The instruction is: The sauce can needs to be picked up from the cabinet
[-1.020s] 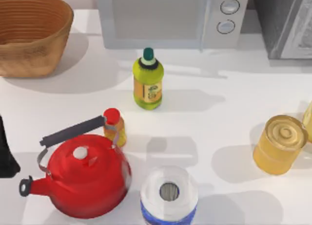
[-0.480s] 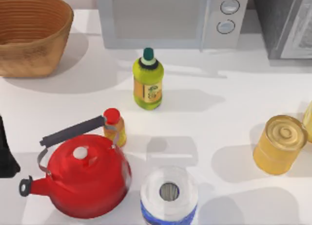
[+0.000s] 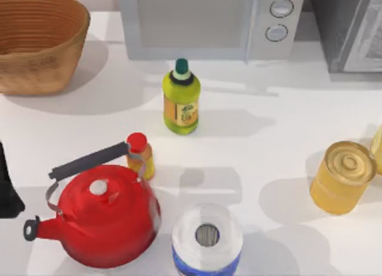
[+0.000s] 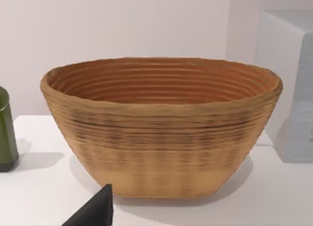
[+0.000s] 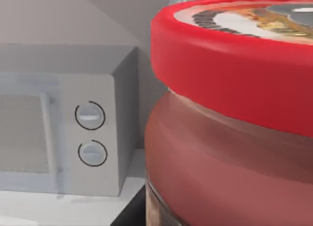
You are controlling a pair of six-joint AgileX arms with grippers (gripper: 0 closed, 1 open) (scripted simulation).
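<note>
The sauce can (image 5: 230, 118) looms very close in the right wrist view, with a red lid bearing a printed label and a reddish-brown body. A dark finger (image 5: 129, 214) of my right gripper shows at the can's lower side, and the gripper holds the can. The cabinet (image 3: 346, 31), dark grey with a lighter panelled door, stands at the table's back right corner in the top view. My left arm (image 3: 7, 189) is parked at the table's left edge. One dark fingertip (image 4: 93, 214) of it faces the basket in the left wrist view.
A woven basket (image 3: 36, 43) sits back left and a white microwave (image 3: 209, 22) back centre. A green bottle (image 3: 181, 100) stands mid-table. At the front are a red kettle (image 3: 101, 219), a small red-capped bottle (image 3: 140, 156) and a paper roll (image 3: 207, 237). A yellow can (image 3: 341, 177) is at the right.
Soft shadows on the table between the paper roll and the yellow can have changed slightly in outline. Nothing on the table has moved.
</note>
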